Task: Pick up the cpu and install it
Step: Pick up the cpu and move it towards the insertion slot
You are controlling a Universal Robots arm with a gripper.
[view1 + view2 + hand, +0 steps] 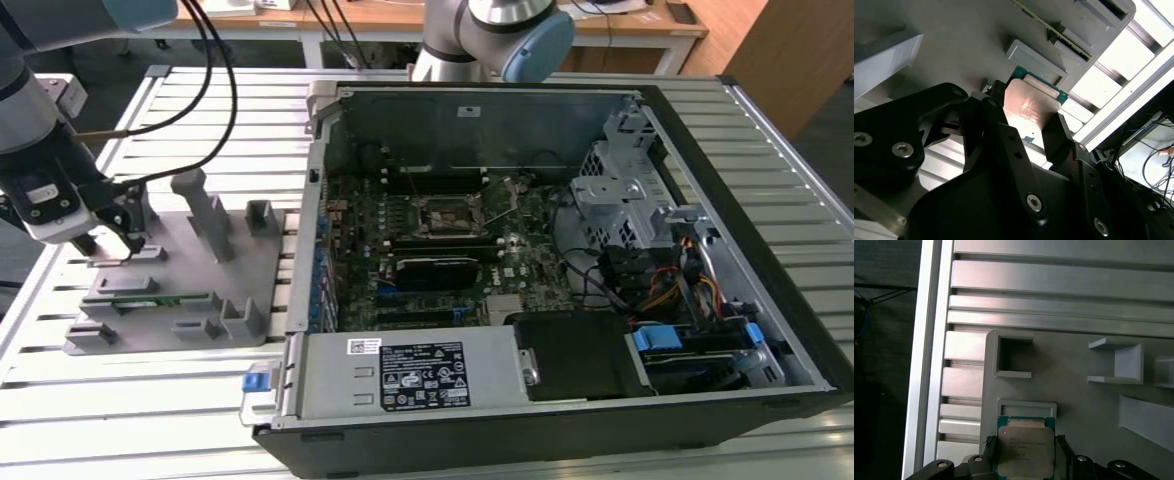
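Two fingers (991, 450) are pinched onto opposite edges of the cpu (1026, 450), holding it at the grey fixture plate (1079, 405); can't tell if it's lifted clear. First wrist view: lines of print on the lid, too small to read. Second wrist view: the lid (1029, 107) shines pinkish, and its green board edge shows past the fingers. Exterior view: gripper (114, 238) low over the plate on the slatted bench (134, 420). The open PC case (481, 125) sits well apart from the fingers, with a printed sticker (424, 372) on its power supply and the socket (443, 215) inside.
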